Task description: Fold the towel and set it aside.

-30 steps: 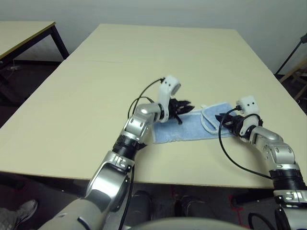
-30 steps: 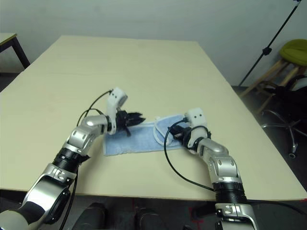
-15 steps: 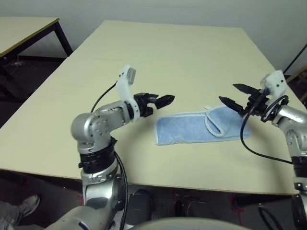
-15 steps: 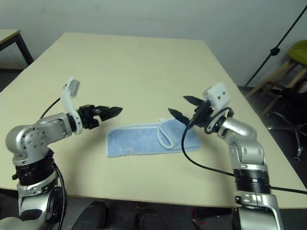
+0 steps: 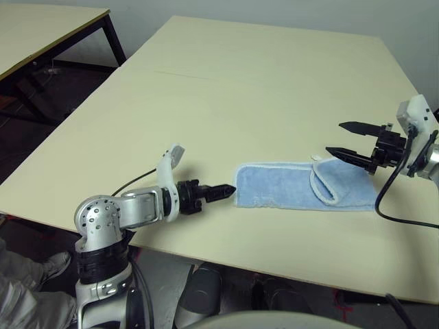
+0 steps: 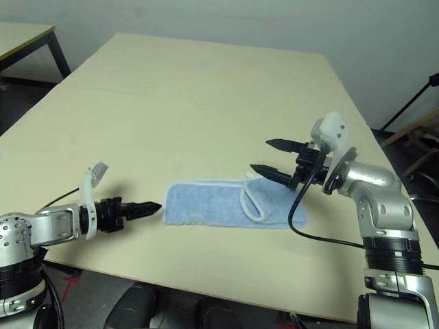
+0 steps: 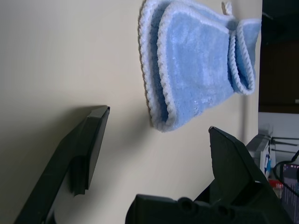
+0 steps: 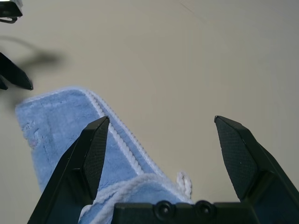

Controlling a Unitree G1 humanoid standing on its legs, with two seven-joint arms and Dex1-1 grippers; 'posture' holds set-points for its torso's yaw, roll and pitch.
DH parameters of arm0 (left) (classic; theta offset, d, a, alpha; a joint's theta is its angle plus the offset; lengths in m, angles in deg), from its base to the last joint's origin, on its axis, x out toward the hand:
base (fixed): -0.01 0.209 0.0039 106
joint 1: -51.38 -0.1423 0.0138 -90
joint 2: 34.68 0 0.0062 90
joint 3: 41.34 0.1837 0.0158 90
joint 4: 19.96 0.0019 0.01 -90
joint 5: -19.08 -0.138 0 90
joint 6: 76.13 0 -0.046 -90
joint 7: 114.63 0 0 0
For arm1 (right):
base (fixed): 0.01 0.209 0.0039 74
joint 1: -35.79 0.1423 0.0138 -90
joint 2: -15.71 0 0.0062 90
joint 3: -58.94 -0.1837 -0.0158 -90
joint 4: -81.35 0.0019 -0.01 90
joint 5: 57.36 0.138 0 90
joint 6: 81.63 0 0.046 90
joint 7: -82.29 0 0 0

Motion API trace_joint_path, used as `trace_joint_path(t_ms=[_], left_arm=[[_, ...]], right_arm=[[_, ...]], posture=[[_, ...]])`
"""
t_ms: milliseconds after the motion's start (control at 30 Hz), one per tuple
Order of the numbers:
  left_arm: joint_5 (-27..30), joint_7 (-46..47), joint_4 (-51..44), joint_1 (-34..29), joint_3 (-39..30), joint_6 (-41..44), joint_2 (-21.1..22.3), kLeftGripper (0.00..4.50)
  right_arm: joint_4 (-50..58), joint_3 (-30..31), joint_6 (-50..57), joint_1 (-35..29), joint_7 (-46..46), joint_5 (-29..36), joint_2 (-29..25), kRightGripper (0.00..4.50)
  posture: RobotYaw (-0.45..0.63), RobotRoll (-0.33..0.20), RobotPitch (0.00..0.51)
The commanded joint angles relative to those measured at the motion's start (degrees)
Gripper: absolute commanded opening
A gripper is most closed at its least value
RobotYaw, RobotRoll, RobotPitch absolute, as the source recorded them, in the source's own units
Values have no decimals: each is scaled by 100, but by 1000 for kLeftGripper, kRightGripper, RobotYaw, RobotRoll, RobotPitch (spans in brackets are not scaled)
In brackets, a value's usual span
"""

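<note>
Towel (image 5: 274,186) looks part-folded, 1 end flipped over; setting aside remains. Both tools (image 5: 234,190) (image 5: 333,138) wide open, empty.

Head pair overlooks table — wrist views sit closer, facing towel.

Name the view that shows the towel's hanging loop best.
The right wrist view: the loop stands out white against the table. The left wrist view shows it partly, beyond a fold; both eye views show only a small pale bit.
</note>
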Motion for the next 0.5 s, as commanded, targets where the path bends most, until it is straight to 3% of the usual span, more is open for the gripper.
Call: trace_joint_path(t_ms=[33, 300, 400, 500], left_arm=[[-160, 99, 368, 69, 312, 101, -32, 4462], [-1069, -417, 1210, 410, 841, -181, -239, 4462], [-1311, -606, 1432, 408, 968, -338, -354, 3841], [-1559, -690, 1595, 457, 961, -477, -485, 2749]], right_arm=[[226, -226, 162, -108, -40, 147, -134, 4500], [822, -514, 596, -513, -120, 488, -235, 4500], [1079, -580, 696, -930, -14, 510, -410, 4500], [1174, -627, 716, -1195, 33, 505, -529, 4500]], posture=[[140, 0, 117], [112, 0, 113], [95, 0, 112], [86, 0, 113]])
